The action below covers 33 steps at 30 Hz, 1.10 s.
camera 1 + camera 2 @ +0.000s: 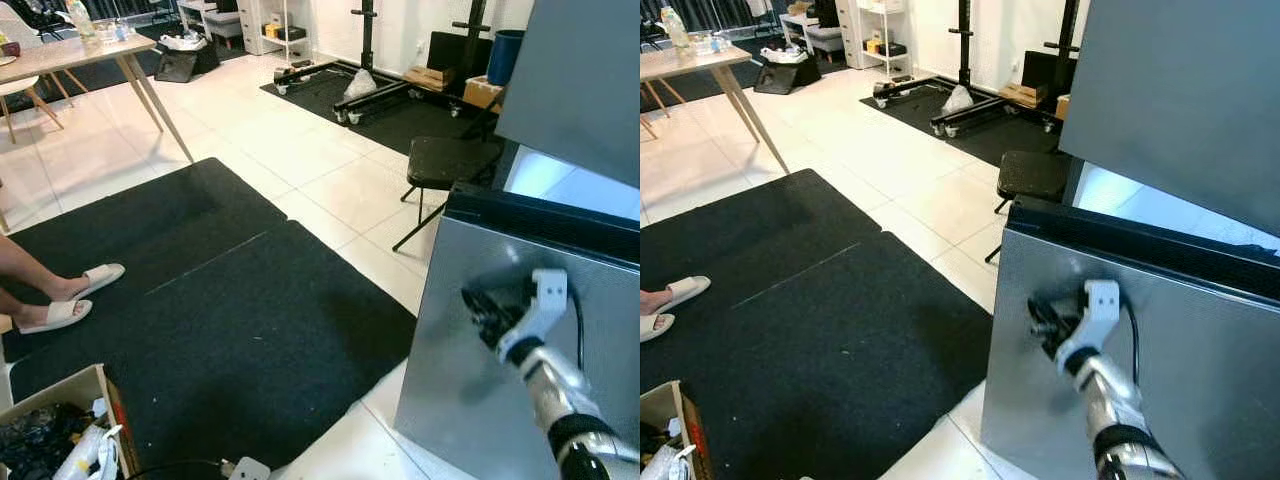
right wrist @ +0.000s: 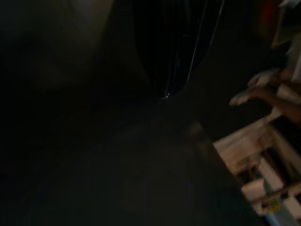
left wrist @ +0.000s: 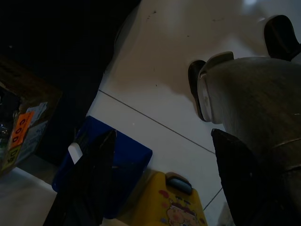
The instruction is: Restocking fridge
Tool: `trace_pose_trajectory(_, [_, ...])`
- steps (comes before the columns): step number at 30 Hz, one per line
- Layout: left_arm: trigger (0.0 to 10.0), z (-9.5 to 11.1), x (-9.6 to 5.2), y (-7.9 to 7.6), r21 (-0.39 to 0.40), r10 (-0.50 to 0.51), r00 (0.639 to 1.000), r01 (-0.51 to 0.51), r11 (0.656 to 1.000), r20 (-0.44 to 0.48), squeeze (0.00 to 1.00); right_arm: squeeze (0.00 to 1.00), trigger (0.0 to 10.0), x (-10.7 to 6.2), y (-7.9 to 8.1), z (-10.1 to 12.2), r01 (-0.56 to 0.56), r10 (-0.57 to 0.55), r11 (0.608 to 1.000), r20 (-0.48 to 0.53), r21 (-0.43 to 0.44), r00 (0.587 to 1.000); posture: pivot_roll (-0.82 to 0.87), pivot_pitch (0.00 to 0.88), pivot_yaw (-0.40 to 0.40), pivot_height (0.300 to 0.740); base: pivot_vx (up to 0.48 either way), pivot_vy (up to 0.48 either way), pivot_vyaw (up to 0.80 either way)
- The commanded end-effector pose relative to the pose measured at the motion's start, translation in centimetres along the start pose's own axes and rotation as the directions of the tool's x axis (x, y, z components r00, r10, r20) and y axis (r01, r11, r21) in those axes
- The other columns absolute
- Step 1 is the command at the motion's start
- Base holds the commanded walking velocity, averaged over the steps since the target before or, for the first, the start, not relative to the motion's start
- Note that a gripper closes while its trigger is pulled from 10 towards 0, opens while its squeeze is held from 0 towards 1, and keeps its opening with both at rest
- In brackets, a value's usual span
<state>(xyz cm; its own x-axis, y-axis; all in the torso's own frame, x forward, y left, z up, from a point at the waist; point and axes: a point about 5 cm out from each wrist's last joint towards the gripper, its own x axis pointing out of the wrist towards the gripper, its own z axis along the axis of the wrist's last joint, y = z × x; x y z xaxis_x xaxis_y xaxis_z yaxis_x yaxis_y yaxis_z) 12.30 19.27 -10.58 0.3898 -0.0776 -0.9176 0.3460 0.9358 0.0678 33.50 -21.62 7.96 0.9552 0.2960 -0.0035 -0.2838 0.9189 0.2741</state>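
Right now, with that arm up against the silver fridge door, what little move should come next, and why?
Probably push the lower fridge door a little further towards shut. The right tool sits against its steel face, and a lit gap shows above the door's dark top edge, so the fridge looks open. The cardboard box of goods waits on the floor.

Fridge door (image 1: 1160,350) at 3 o'clock, nearest; right gripper (image 1: 1050,322) against its front face. Stool (image 1: 450,160) behind the fridge, at 1 o'clock. Floor mat (image 1: 200,300) at 10 to 12 o'clock. Sandalled feet (image 1: 70,298) on the mat's left edge. Cardboard box (image 1: 60,430) at 8 o'clock, holding what may be packets. Table (image 1: 70,50) far off at 10 o'clock.
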Motion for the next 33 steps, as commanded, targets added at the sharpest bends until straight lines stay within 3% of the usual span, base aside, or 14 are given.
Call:
trace_pose_trajectory(1, [10.0,-0.7,-0.1,-0.1,-0.01,-0.005,1.0,0.005,1.0,-0.019,0.0,0.0,10.0,0.6,-0.1,1.2,0.026,-0.024,0.998,0.031,-0.053,0.999,-0.02,0.0,-0.008,0.74,0.0,0.0,0.0])
trace_pose_trajectory(3, [10.0,-0.8,-0.1,-0.1,-0.012,-0.005,1.0,0.004,1.0,-0.02,0.0,0.0,10.0,1.1,0.1,1.7,0.038,-0.036,0.996,0.032,-0.083,0.999,-0.02,0.0,-0.013,0.74,0.0,0.0,0.0])
trace_pose_trajectory(5, [10.0,-1.0,-0.2,-0.1,-0.018,-0.001,1.0,0.0,1.0,-0.023,0.0,0.0,10.0,2.3,0.5,2.7,0.073,-0.074,0.978,0.001,-0.197,0.997,-0.01,0.0,-0.021,0.74,0.0,0.0,0.0])
trace_pose_trajectory(6, [10.0,-1.0,-0.2,-0.1,-0.018,-0.001,1.0,0.0,1.0,-0.023,0.0,0.0,10.0,2.3,0.5,2.7,0.073,-0.074,0.978,0.001,-0.197,0.997,-0.01,0.0,-0.021,0.74,0.0,0.0,0.0])
trace_pose_trajectory(9, [10.0,-1.3,-0.2,-0.1,-0.026,0.003,1.0,-0.004,1.0,-0.026,0.0,0.0,10.0,3.7,0.8,4.1,0.107,-0.135,0.915,-0.047,-0.39,0.99,0.01,0.0,-0.029,0.74,0.0,0.0,0.0])
trace_pose_trajectory(12, [10.0,-1.5,-0.3,-0.1,-0.027,0.004,1.0,-0.004,1.0,-0.028,0.0,0.0,10.0,4.0,0.8,4.5,0.117,-0.158,0.888,-0.056,-0.445,0.986,0.01,0.0,-0.029,0.74,0.0,0.0,0.0])
trace_pose_trajectory(13, [10.0,-2.1,-0.4,0.0,-0.034,0.007,0.999,-0.009,0.999,-0.039,0.0,0.0,10.0,4.3,0.2,5.4,0.169,-0.245,0.812,-0.064,-0.558,0.967,0.04,0.0,-0.037,0.74,0.0,0.0,0.0])
trace_pose_trajectory(14, [10.0,-2.1,-0.4,0.0,-0.034,0.007,0.999,-0.009,0.999,-0.039,0.0,0.0,10.0,4.3,0.2,5.4,0.169,-0.245,0.812,-0.064,-0.558,0.967,0.04,0.0,-0.037,0.74,0.0,0.0,0.0])
trace_pose_trajectory(16, [10.0,-2.6,-0.6,0.1,-0.041,0.015,0.999,-0.017,0.999,-0.049,0.0,0.0,10.0,4.3,-0.6,6.4,0.244,-0.344,0.718,-0.028,-0.651,0.938,0.05,0.0,-0.04,0.74,0.0,0.0,0.0])
trace_pose_trajectory(17, [10.0,-2.7,-0.6,0.2,-0.043,0.019,0.999,-0.021,0.999,-0.051,0.0,0.0,10.0,4.3,-0.8,6.7,0.268,-0.371,0.692,-0.011,-0.67,0.929,0.05,0.0,-0.04,0.74,0.0,0.0,0.0])
trace_pose_trajectory(21, [10.0,-2.7,-0.7,0.5,-0.054,0.029,0.999,-0.031,0.998,-0.045,0.0,0.0,10.0,3.8,-1.5,6.4,0.329,-0.424,0.692,0.007,-0.642,0.906,0.05,0.0,-0.041,0.74,0.0,0.0,0.0])
trace_pose_trajectory(26, [10.0,-2.4,-0.6,0.5,-0.036,0.029,0.999,-0.031,0.999,-0.042,0.0,0.0,10.0,1.8,-2.0,2.2,0.282,-0.442,0.73,-0.115,-0.623,0.89,0.03,0.0,-0.028,0.74,0.0,0.0,0.0])
trace_pose_trajectory(29, [10.0,-2.0,-0.5,0.5,-0.031,0.028,0.999,-0.029,0.999,-0.035,0.0,0.0,10.0,-0.8,-2.6,-2.0,0.27,-0.474,0.774,-0.241,-0.573,0.847,0.02,0.0,-0.022,0.74,0.0,0.0,0.0])
trace_pose_trajectory(33, [10.0,-1.7,-0.4,0.5,-0.028,0.026,0.999,-0.027,0.999,-0.03,0.0,0.0,10.0,-2.8,-2.8,-4.6,0.273,-0.491,0.803,-0.326,-0.53,0.808,0.01,0.0,-0.021,0.74,0.0,0.0,0.0])
